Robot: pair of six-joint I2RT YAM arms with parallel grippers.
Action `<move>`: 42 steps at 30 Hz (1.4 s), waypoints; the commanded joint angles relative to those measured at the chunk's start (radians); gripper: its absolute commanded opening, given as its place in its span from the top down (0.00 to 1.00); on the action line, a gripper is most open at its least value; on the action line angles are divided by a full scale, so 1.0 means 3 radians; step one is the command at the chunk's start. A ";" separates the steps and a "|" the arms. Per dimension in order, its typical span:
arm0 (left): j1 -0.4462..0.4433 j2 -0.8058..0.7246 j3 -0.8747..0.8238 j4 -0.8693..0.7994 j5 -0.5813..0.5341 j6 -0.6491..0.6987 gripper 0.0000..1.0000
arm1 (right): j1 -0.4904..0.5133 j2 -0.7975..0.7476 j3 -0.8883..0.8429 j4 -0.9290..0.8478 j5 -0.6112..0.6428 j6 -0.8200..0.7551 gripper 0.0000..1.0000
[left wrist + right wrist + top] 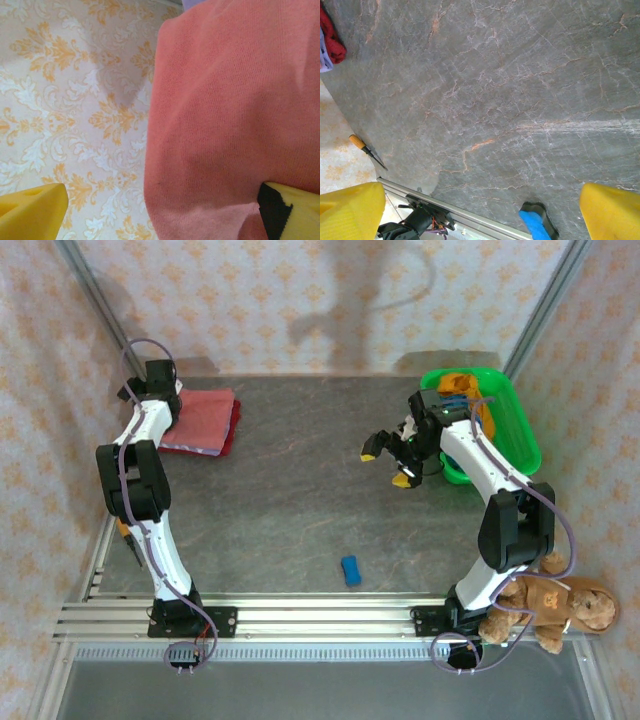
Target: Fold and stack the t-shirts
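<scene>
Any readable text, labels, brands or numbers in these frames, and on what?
No text can be read.
On the teddy bear, what may be a small dark mark on its orange top is too small to read.
The wallpaper carries ornaments, not letters.

Bare table (290, 490) middle between folded shirts (200, 420), green bin (522, 435) and blue block (350, 569)

Folded salmon-pink t-shirt (200, 420) tops dark red one (232, 432); orange shirt (458, 383) lies in green bin (522, 435).
</scene>
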 commanded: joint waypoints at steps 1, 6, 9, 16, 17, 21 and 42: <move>-0.0093 -0.0405 0.0066 -0.0248 0.0184 -0.0215 0.00 | 0.0023 0.0000 0.0098 -0.0026 0.0040 -0.0003 0.01; -0.0184 -0.0424 0.0608 -0.1234 0.0881 -0.1009 0.00 | 0.0024 -0.0002 0.0110 0.0002 -0.0001 0.0036 0.01; -0.0178 -0.0316 0.0833 -0.1581 0.1276 -0.1399 0.00 | 0.0028 -0.0005 0.0192 -0.0096 0.0035 0.0001 0.01; -0.0016 0.0047 0.1039 -0.1785 0.2107 -0.1970 0.00 | 0.0028 -0.0067 0.0221 -0.0169 0.0102 0.0008 0.01; 0.0029 0.0070 0.1015 -0.1718 0.2189 -0.2023 0.00 | 0.0029 -0.0082 0.0187 -0.0144 0.0103 0.0022 0.01; 0.0209 0.0088 0.0824 -0.1377 0.2334 -0.2199 0.00 | 0.0034 -0.0113 0.0123 -0.0104 0.0106 0.0037 0.01; 0.0673 0.0045 0.1005 -0.1035 0.3174 -0.2584 0.01 | 0.0029 -0.0168 -0.0053 0.0040 0.0154 0.0042 0.01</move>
